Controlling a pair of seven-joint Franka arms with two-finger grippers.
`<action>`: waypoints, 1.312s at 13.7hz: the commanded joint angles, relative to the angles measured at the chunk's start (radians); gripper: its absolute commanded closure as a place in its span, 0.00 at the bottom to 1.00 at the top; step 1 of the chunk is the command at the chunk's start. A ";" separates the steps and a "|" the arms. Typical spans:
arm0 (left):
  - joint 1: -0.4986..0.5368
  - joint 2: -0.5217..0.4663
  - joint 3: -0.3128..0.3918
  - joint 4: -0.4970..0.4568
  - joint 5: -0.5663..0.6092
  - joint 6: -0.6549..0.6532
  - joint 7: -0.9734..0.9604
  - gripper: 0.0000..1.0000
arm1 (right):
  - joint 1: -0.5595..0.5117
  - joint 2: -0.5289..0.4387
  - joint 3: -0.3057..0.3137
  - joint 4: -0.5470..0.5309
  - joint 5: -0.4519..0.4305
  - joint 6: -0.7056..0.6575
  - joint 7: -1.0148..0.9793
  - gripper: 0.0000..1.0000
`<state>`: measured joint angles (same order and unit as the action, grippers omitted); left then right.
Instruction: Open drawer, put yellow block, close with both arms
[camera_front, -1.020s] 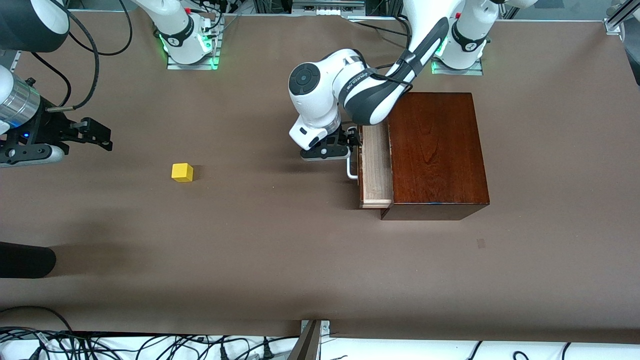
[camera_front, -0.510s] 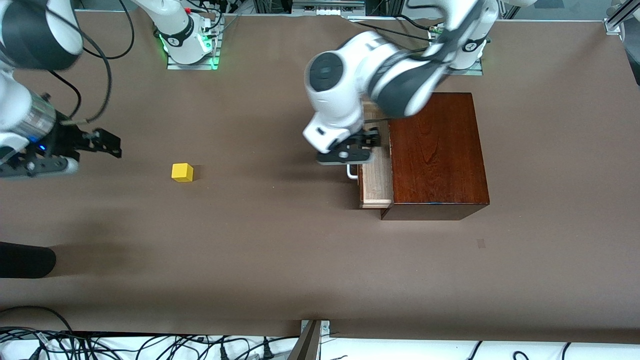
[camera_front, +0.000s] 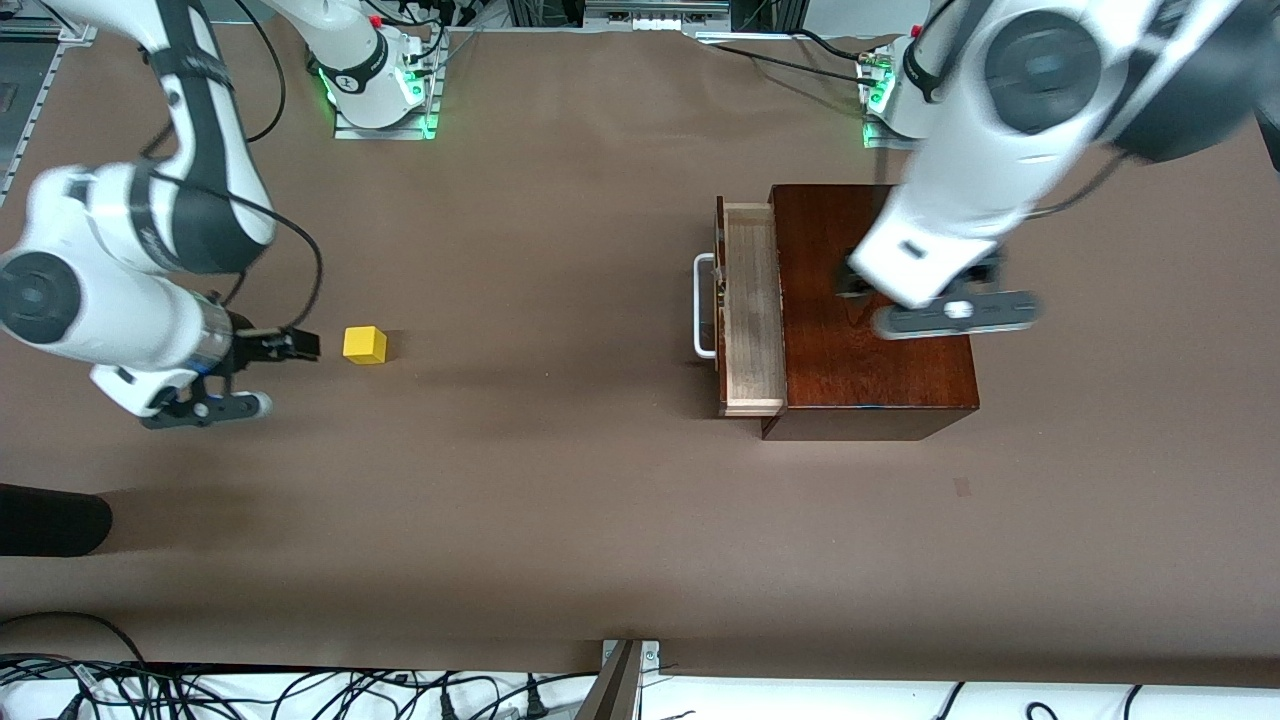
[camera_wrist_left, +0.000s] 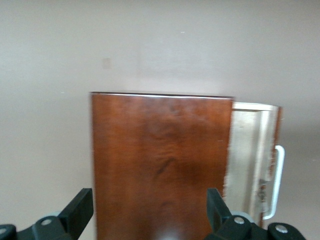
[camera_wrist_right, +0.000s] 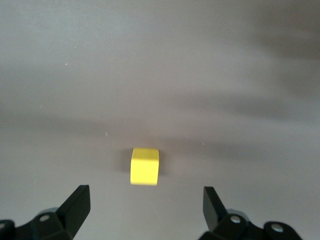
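The drawer (camera_front: 752, 305) is seen pulled partway out of the dark reddish-brown wooden box (camera_front: 875, 300), its pale wood lining exposed and nothing lying inside it. Its white U-shaped handle (camera_front: 703, 306) points toward the right arm's end of the table. The box stands toward the left arm's end of the table, near that arm's base.

The left gripper (camera_front: 850, 285) is held up in the air over the top of the box, apart from the drawer and its handle. In the left wrist view its jaws are shown spread wide, with nothing between them, and the box top (camera_wrist_left: 160, 165) and the open drawer (camera_wrist_left: 252, 160) are seen below the left gripper (camera_wrist_left: 150, 212).

The yellow block (camera_front: 364, 344) rests on the brown table (camera_front: 560, 500), well apart from the box, toward the right arm's end. The right gripper (camera_front: 295, 345) is held up in the air near the block, on the side away from the drawer. In the right wrist view, its jaws are seen spread wide and empty, and the block (camera_wrist_right: 144, 166) is framed between the two fingers of the right gripper (camera_wrist_right: 145, 207) but a little ahead of them, not yet touched.
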<state>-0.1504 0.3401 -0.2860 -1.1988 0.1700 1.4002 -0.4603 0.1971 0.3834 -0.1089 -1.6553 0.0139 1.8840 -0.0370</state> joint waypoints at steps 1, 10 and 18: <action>0.153 -0.071 0.007 -0.036 -0.094 -0.027 0.208 0.00 | 0.001 -0.038 0.001 -0.174 0.043 0.150 0.035 0.00; 0.092 -0.411 0.311 -0.521 -0.155 0.221 0.436 0.00 | 0.001 -0.035 0.018 -0.495 0.121 0.483 0.083 0.00; 0.092 -0.394 0.298 -0.493 -0.155 0.214 0.430 0.00 | 0.001 0.000 0.020 -0.548 0.121 0.586 0.081 0.70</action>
<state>-0.0597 -0.0383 0.0135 -1.6773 0.0172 1.6038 -0.0240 0.1986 0.3880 -0.0950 -2.1941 0.1148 2.4509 0.0397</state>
